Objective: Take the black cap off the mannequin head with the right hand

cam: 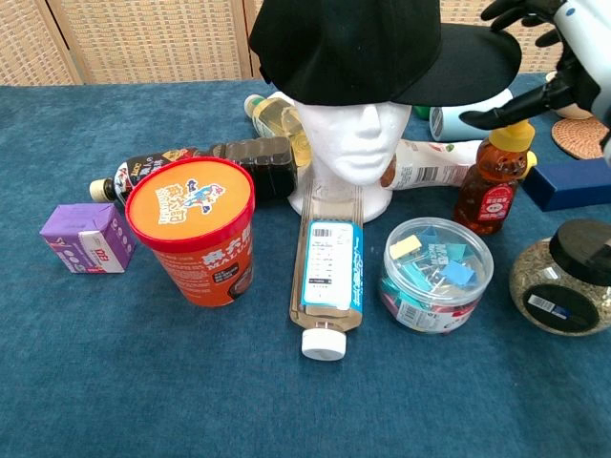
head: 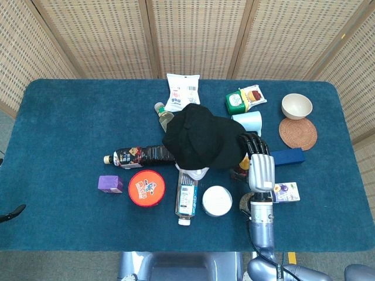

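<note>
The black cap (head: pixel 204 142) sits on the white mannequin head (cam: pixel 355 143) at the middle of the table, its brim (cam: pixel 468 62) pointing to the right. My right hand (head: pixel 258 164) is at the brim's right end, open. In the chest view the right hand (cam: pixel 549 52) has its fingers (cam: pixel 516 11) above the brim tip and its thumb below it, not closed on the cap. Only a dark sliver of my left hand (head: pixel 12 212) shows at the left edge of the head view.
A honey bottle (cam: pixel 492 181) stands right under the right hand. Around the head's base are a clip tub (cam: pixel 437 272), a black-lidded jar (cam: pixel 568 281), a lying bottle (cam: pixel 329 277) and an orange tub (cam: pixel 196 239). A blue box (cam: pixel 568 181) and bowl (head: pixel 296 106) are further right.
</note>
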Action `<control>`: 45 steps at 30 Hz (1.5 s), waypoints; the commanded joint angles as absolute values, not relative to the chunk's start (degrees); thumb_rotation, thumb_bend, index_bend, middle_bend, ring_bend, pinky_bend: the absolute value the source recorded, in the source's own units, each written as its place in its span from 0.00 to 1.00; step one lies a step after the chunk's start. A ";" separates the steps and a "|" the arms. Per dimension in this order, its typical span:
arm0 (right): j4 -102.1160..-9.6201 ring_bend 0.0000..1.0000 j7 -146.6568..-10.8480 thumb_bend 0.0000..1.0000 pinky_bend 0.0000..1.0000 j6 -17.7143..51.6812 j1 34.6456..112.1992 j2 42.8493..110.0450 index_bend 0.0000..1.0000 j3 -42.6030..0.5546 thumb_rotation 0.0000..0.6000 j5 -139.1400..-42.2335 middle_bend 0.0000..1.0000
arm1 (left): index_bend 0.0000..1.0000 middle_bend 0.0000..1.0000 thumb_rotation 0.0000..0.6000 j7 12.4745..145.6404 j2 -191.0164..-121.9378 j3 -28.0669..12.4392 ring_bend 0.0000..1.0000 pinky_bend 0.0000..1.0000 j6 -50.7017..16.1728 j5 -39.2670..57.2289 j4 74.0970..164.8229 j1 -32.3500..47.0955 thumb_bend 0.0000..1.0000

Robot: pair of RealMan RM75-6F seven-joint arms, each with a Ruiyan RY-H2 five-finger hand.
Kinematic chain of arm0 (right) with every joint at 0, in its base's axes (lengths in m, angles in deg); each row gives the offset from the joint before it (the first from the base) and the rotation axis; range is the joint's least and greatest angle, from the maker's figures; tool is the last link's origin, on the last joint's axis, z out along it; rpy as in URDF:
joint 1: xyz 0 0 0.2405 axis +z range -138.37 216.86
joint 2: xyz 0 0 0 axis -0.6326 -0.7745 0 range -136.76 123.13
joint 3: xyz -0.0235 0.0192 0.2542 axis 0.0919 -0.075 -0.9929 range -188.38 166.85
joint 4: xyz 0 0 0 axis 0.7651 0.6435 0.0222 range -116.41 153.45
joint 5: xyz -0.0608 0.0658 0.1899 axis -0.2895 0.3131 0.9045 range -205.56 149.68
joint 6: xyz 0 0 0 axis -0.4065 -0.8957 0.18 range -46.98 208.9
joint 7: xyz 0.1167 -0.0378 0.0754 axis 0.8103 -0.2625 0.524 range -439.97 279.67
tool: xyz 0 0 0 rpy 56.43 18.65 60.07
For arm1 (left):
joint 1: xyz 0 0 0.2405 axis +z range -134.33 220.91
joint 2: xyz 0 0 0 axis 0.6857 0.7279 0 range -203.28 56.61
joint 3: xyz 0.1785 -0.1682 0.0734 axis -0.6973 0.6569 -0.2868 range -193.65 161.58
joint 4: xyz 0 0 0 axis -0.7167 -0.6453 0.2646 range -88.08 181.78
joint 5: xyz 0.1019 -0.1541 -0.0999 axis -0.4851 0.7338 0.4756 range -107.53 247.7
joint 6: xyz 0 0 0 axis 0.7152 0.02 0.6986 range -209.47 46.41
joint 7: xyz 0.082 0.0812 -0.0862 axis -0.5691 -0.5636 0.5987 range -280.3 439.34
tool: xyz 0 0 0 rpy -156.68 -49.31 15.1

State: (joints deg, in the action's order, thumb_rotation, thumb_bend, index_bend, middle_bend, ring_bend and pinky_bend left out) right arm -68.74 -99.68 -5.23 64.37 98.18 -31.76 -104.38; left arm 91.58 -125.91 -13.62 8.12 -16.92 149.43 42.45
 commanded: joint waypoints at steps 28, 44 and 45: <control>-52.33 0.66 -89.27 0.65 0.79 -11.63 68.10 101.52 0.70 -30.89 1.00 -113.85 0.73 | 0.00 0.00 1.00 91.79 -125.58 -13.65 0.00 0.00 7.51 -16.59 149.69 42.36 0.11; -49.65 0.67 -89.95 0.67 0.81 -10.72 72.96 97.04 0.70 -37.70 1.00 -112.81 0.74 | 0.00 0.00 1.00 91.89 -125.45 -13.69 0.00 0.00 7.10 -16.44 149.84 42.24 0.11; -49.56 0.67 -90.30 0.67 0.81 -10.53 73.35 96.44 0.70 -38.31 1.00 -112.57 0.74 | 0.00 0.00 1.00 91.92 -125.44 -13.70 0.00 0.00 7.05 -16.41 149.85 42.23 0.11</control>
